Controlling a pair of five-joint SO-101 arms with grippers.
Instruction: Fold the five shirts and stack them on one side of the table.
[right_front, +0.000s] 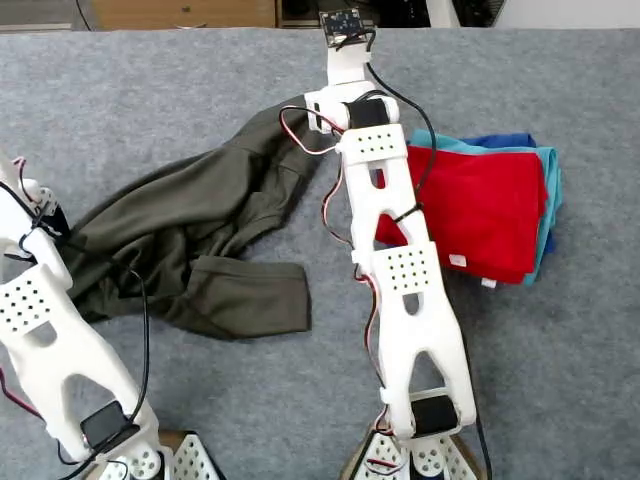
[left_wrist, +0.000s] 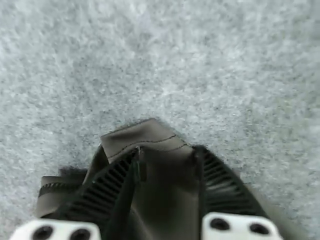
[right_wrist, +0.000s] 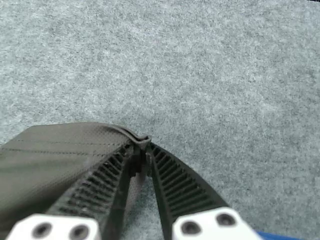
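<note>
On a grey felt tabletop (right_front: 150, 90) before wooden furniture (right_front: 190, 12), the left gripper (left_wrist: 167, 150) is closing on the olive shirt (right_front: 200, 230) and the right gripper pinches it, folded stack (right_front: 490, 210) nearby.

Grey felt cover (right_front: 560, 380) spans whole work surface; nap mottled, coarse fibres plain in both wrist views. Past its far edge: wooden panel (right_front: 190, 12) toward left, dark clutter (right_front: 400, 10) at middle, too cropped to identify, pale surface (right_front: 565, 12) at right.
</note>
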